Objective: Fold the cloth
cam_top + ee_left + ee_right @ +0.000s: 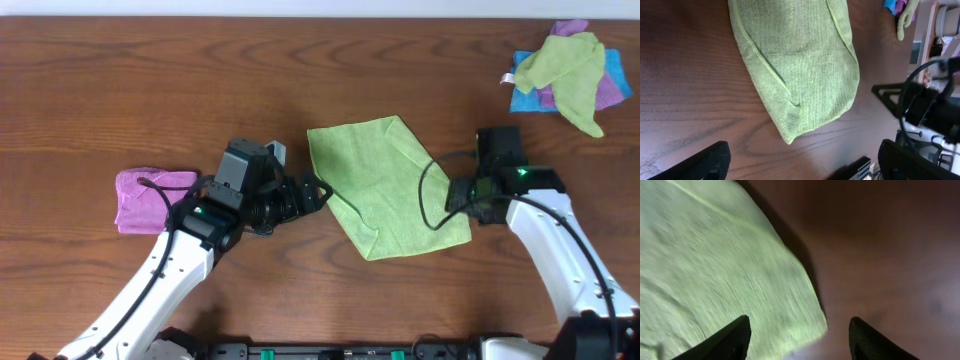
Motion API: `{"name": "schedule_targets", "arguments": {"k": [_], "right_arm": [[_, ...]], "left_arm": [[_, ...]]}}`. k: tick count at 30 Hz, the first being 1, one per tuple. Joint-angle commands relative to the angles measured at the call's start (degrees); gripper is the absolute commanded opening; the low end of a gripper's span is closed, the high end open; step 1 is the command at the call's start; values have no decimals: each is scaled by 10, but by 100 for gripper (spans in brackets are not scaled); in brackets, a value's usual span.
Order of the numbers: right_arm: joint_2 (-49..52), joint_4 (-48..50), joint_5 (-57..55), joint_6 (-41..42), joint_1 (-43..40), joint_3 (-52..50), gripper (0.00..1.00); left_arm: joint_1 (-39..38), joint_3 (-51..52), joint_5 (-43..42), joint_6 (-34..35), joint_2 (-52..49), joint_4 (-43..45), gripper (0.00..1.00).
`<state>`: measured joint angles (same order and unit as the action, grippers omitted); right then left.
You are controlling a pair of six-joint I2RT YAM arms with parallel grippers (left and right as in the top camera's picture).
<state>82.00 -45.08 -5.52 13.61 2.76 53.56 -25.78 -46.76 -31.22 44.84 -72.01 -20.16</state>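
The left claw is spread wide with nothing between its fingers, poised just off the near tip of the green cloth. Across from it, the right claw is spread too, low over the cloth's opposite corner, which lies between its fingers without being pinched. The cloth sits mid-tabletop between the two arms, lopsided, with a hem line running across it where one layer seems to lie over another. I'd say one fold is in and the next is being set up. For that, each claw must drop onto its edge and close on both layers, then carry the edge over without dragging the bottom layer askew. The right one looks nearer a grip; the left has to come in a touch. Looking wider, I count one green cloth in play, one pink cloth lying folded by the left arm, and one heap at the far right corner, seemingly three cloths: yellow-green, blue, purple.
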Motion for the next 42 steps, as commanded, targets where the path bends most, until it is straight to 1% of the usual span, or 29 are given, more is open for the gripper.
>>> {"name": "schedule_targets", "arguments": {"k": [1, 4, 10, 13, 18, 23, 42], "right_arm": [[11, 20, -3, -60, 11, 33, 63], [60, 38, -5, -86, 20, 74, 64], [213, 34, -18, -131, 71, 212, 64], [262, 31, -24, -153, 103, 268, 64], [328, 35, -46, -181, 144, 329, 64], [368, 40, -46, -186, 162, 356, 63], [400, 55, -46, -186, 164, 356, 54]], "left_arm": [[-2, -11, 5, 0, 0, 6, 95], [-2, -11, 5, 0, 0, 8, 95], [-2, -11, -4, 0, 0, 7, 96], [-2, -11, -6, 0, 0, 7, 95], [-2, -11, -13, 0, 0, 7, 95], [-2, -11, -17, 0, 0, 7, 96], [-2, -11, -17, 0, 0, 7, 96]]}}
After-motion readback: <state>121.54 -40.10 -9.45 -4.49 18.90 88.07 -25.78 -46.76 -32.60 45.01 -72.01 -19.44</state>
